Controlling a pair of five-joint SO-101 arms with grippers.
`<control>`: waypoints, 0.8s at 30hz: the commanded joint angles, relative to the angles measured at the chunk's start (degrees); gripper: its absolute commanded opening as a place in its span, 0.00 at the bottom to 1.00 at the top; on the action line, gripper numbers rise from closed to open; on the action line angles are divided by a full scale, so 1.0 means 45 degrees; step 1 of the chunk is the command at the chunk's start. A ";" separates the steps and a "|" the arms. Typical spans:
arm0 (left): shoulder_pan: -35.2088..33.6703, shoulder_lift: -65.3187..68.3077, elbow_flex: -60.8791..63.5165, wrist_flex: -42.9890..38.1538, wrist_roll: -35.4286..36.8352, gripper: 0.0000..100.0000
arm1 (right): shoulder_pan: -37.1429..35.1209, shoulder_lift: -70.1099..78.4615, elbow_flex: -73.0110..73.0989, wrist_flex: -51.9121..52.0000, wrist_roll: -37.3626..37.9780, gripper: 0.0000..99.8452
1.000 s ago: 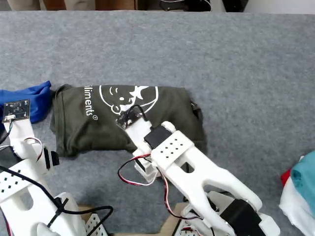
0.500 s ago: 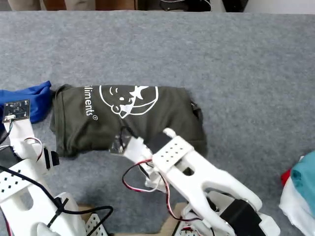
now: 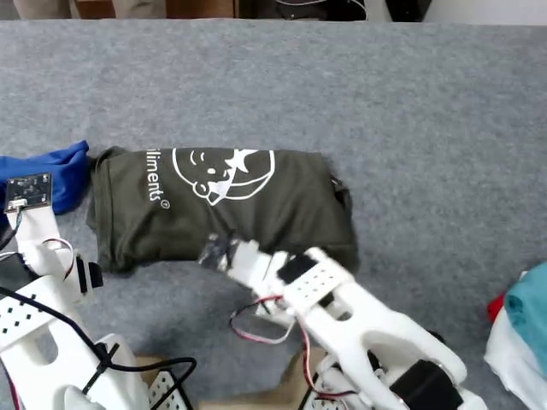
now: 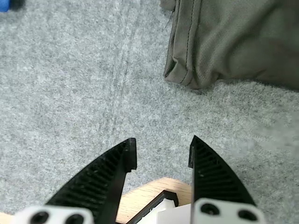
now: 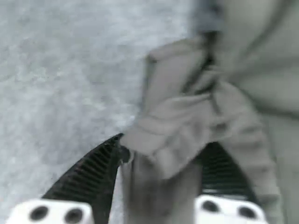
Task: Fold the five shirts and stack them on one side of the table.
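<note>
A dark olive shirt (image 3: 231,205) with a white print lies folded in a rectangle left of the table's middle. My right gripper (image 3: 219,251) is at the shirt's near edge. In the right wrist view, bunched olive fabric (image 5: 187,135) fills the gap of the right gripper (image 5: 161,158), which is closing on it. My left arm (image 3: 34,248) stands at the near left. Its gripper (image 4: 163,154) hangs open over bare grey cloth, short of the olive shirt's corner (image 4: 182,77), with nothing between its fingers.
A blue shirt (image 3: 53,175) lies at the left edge, touching the olive one. A heap of teal, red and white clothes (image 3: 523,329) sits at the right edge. The grey table cover (image 3: 385,94) is bare across the far half. A wooden table edge (image 4: 154,186) shows below the left gripper.
My right gripper came down onto the shirt's near edge and now has fabric in it. The left arm has not moved.
</note>
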 commanded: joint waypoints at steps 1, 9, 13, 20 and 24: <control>0.0137 -0.0186 -0.0078 0.0098 -0.0098 0.19 | 0.1162 0.0049 0.0361 -0.0762 0.0078 0.00; 0.0137 -0.0186 -0.0078 0.0098 -0.0098 0.19 | 0.1553 -0.0049 -0.0244 0.0449 0.0059 0.00; 0.0156 -0.0186 -0.0078 0.0098 -0.0098 0.19 | 0.1553 -0.0049 -0.1846 0.2364 0.0020 0.00; 0.0156 -0.0186 -0.0078 0.0098 -0.0117 0.19 | 0.1631 -0.0068 -0.5441 0.5587 0.0078 0.00; 0.0137 -0.0186 -0.0078 0.0098 -0.0117 0.19 | 0.1651 0.0029 -0.6437 0.5665 0.0117 0.00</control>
